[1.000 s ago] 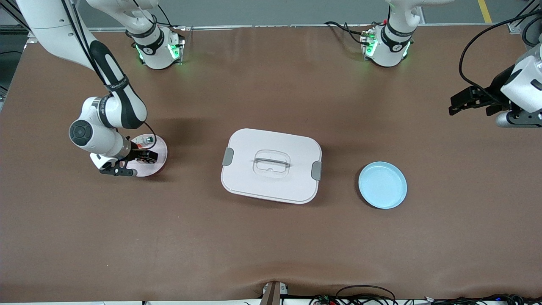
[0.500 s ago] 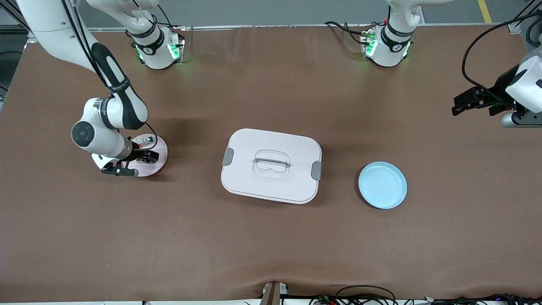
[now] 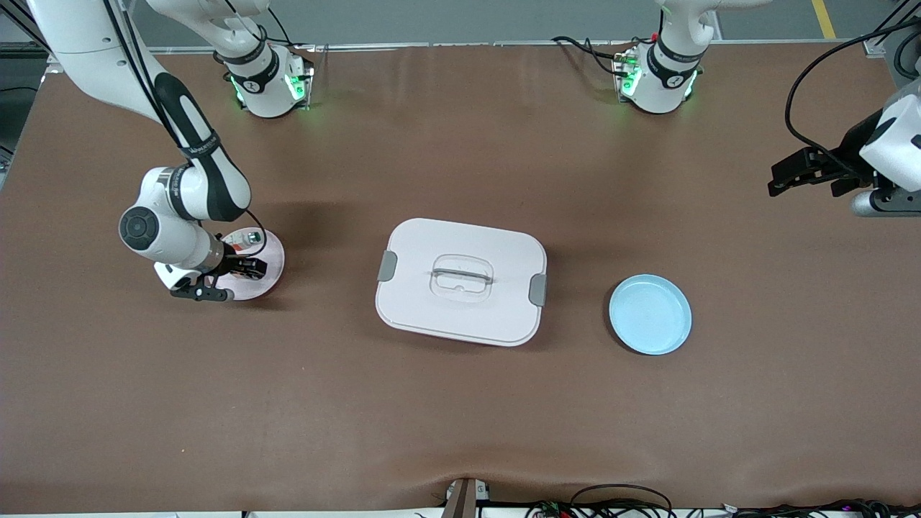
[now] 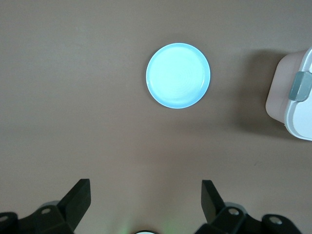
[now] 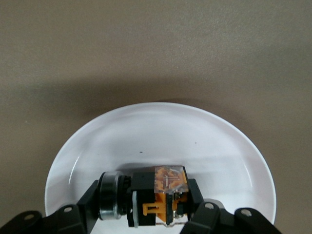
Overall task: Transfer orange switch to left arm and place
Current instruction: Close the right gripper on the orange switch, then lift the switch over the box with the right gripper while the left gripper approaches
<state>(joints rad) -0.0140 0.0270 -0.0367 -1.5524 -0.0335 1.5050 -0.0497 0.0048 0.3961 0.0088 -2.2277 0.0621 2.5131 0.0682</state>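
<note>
moved: right gripper (image 3: 248, 269) has closed since a second ago | orange switch (image 5: 163, 195): pinched in it, lying on pink plate (image 3: 270, 277) near the table's right-arm edge | advice: lift straight up, confirm hold, then carry clear of box (image 3: 460, 280) | left gripper (image 4: 145, 200): open, waiting near blue plate (image 3: 650, 314)

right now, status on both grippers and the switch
Right gripper shut on orange switch, down on pink plate. Left gripper open, waiting at its table end. Box sits between plates.
</note>
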